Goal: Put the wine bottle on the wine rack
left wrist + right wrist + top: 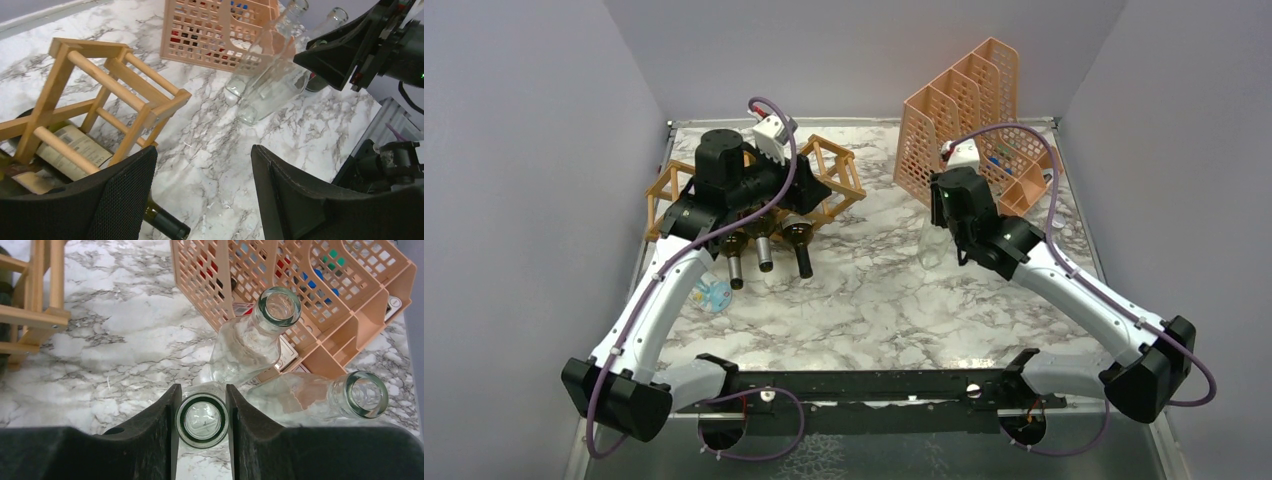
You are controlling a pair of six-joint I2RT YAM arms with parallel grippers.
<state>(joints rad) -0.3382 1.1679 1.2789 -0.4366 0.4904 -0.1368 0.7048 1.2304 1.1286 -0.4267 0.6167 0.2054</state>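
Note:
The wooden wine rack (836,172) stands at the back left, with three dark wine bottles (764,252) lying in it, necks toward me. My left gripper (809,190) hovers over the rack; in the left wrist view it (202,195) is open and empty above the marble, with the rack (105,82) and a labelled dark bottle (75,150) to its left. My right gripper (202,392) is shut on the neck of an upright clear glass bottle (202,401), which also shows in the top view (931,247).
Two more clear bottles (277,307) (367,394) stand just beyond the held one, against the peach mesh file holder (964,110). A small blue object (712,295) lies by the left arm. Grey walls close in the table on three sides.

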